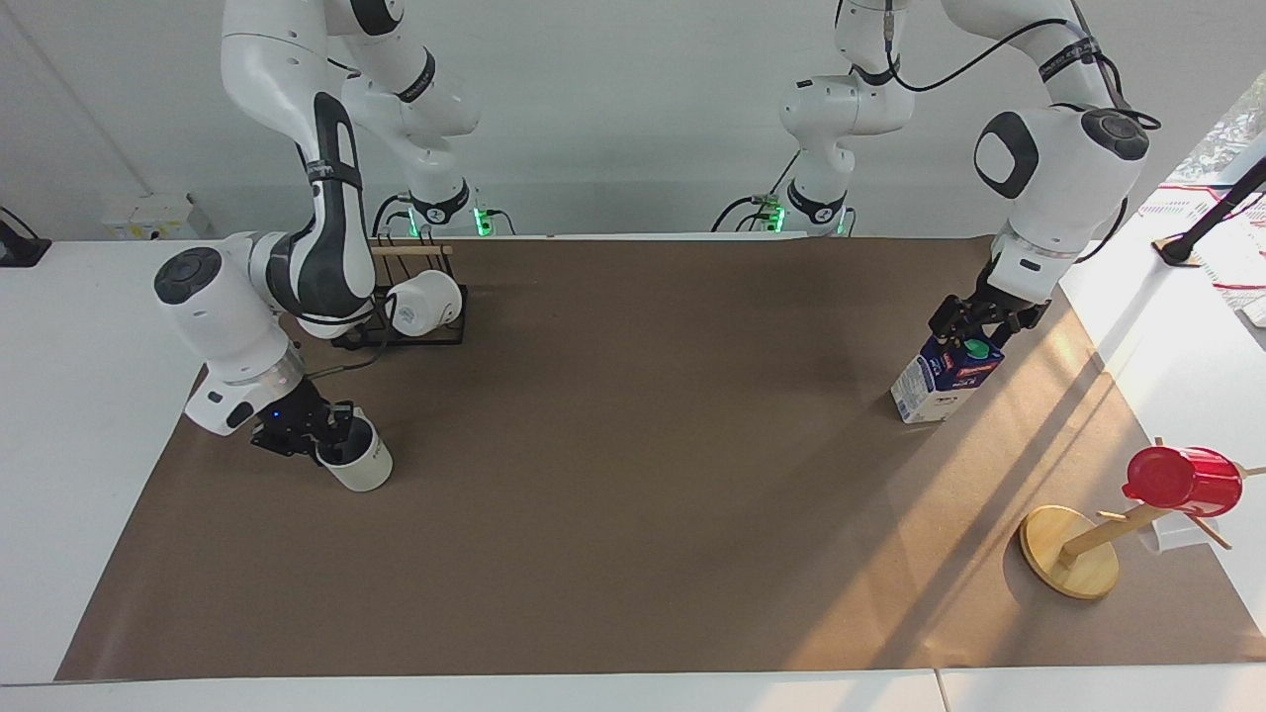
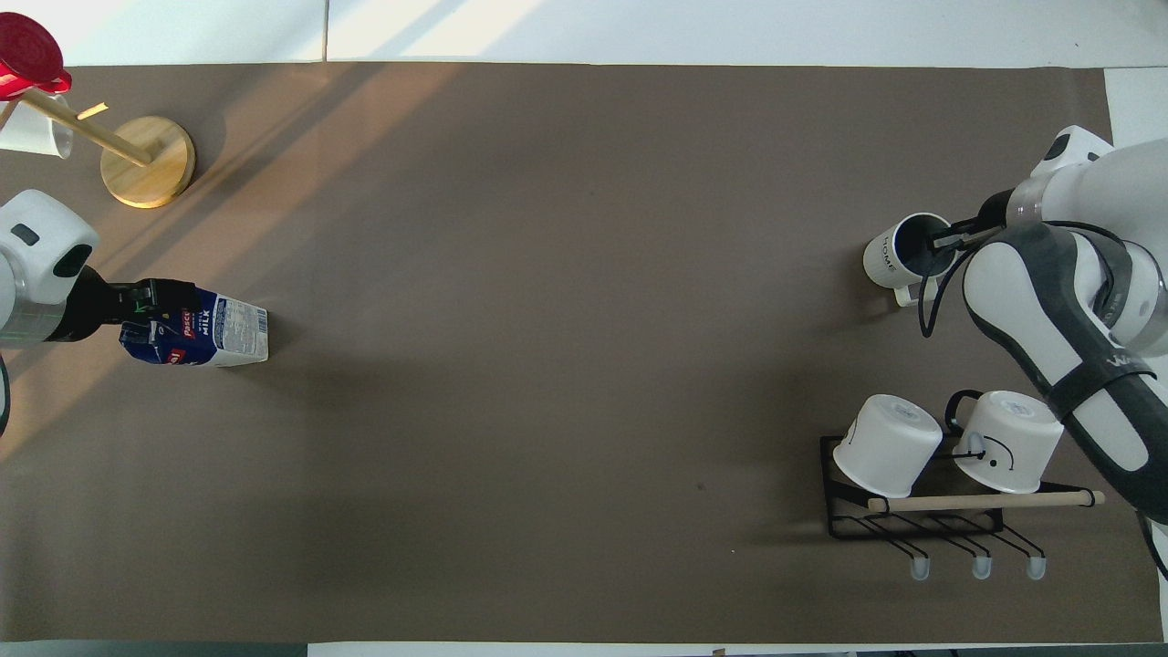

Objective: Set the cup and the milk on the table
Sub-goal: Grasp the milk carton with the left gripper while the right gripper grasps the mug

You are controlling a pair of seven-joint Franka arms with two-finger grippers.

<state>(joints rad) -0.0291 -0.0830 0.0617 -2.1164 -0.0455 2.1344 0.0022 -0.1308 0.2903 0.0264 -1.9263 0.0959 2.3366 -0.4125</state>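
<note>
The cup [image 1: 358, 462] stands upright on the brown paper sheet [image 1: 633, 514] near the right arm's end of the tabletop [image 1: 69, 396], with the black wire mug rack [image 1: 406, 331] and its two white mugs [image 2: 949, 447] closer to the robots' edge. The right gripper [image 1: 331, 435] has one finger inside the mouth of the cup and the other outside the wall, and the jaws have pinched in on the rim. That rim hold probably suits the cup because the small handle offers little to grasp and the body is wide.

The milk carton [image 1: 940, 379] stands near the left arm's end of the tabletop, green cap up. The left gripper [image 1: 974, 331] sits right at its gabled top with the jaws spread wide on either side of the ridge, not yet squeezing. Approaching from above keeps the carton from being knocked over and lets the jaws take the narrow upper part.

A wooden mug tree [image 1: 1073, 554] bearing a red mug [image 1: 1182, 482] stands toward the corner farthest from the robots at that same end, well apart from the carton. Both task items rest on the paper now; I judge both arms are at the grasping step.
</note>
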